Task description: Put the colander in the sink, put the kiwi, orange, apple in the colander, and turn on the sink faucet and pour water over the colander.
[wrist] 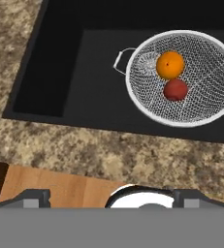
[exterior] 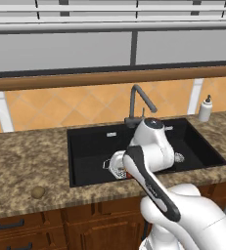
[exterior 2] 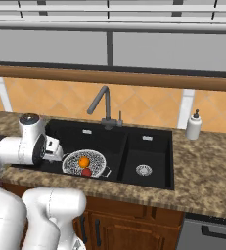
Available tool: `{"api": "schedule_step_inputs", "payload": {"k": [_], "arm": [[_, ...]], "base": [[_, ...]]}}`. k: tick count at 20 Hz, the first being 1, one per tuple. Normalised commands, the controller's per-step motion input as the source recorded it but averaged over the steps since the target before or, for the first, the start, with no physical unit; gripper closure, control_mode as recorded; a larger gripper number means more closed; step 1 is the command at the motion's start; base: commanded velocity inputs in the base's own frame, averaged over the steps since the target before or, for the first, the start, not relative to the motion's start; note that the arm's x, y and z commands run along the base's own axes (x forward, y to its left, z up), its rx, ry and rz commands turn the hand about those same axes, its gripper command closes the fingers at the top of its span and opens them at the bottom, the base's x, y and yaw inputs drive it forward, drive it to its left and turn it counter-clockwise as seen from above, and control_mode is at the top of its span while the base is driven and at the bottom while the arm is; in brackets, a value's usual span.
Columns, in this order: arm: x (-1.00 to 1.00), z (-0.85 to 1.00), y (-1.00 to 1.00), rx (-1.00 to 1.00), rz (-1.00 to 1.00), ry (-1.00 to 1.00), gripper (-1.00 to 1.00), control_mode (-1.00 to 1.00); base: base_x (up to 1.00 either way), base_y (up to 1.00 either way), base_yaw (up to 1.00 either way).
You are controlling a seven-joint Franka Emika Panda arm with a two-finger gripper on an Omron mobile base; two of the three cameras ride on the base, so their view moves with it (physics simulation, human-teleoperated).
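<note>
Two fruits, orange (wrist: 170,65) and apple (wrist: 175,90), sit in the colander (wrist: 200,104); hand (wrist: 111,197) open.

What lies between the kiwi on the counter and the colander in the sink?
In the left base view, between the kiwi and the colander lie bare speckled counter, then the sink's front left rim and empty black floor.

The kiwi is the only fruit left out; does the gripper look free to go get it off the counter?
Probably yes. The kiwi lies alone on open counter left of the sink, and the gripper is open and empty.
</note>
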Motion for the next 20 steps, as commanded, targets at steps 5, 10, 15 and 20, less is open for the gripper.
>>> {"api": "schedule_step_inputs", "payload": {"k": [5,10,15,20], "arm": [[-0.37,0.37,0.74,0.01,0.0,0.01,-1.0,-1.0],[-0.07,0.24,0.9,0.0,-0.04,0.03,-1.0,-1.0],[0.0,0.26,0.84,0.01,-0.03,0.18,-1.0,-1.0],[0.0,0.09,0.83,0.0,0.0,0.16,-1.0,-1.0]], "base": [[0.0,0.0,0.0],[0.0,0.0,0.0],[0.0,0.0,0.0],[0.0,0.0,0.0]]}}
